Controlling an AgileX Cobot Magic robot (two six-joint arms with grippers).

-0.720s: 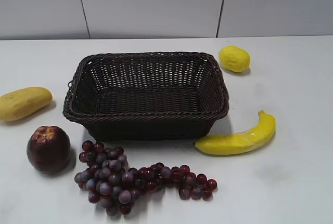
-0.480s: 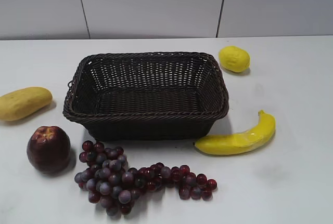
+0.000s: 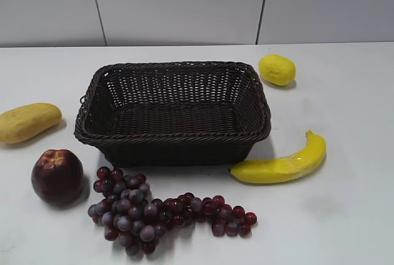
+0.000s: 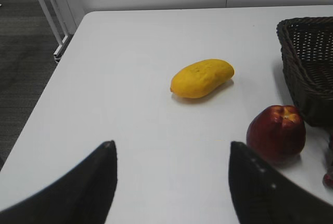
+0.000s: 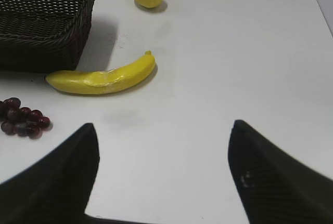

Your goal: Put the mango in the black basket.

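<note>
Nothing has shifted: we see the mango (image 4: 202,78) untouched on the counter (image 4: 130,130), left of the black basket (image 4: 307,63), both grippers' jaws apart, empty.

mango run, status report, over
Left gripper and right gripper open, empty. Mango on table, left of black basket. Path clear; apple nearby.

My left gripper (image 4: 171,182) held above the table, its two dark fingers (image 4: 83,193) spread wide apart, my right gripper (image 5: 161,174) likewise raised, fingers (image 5: 276,177) wide apart, nothing between either pair
</note>
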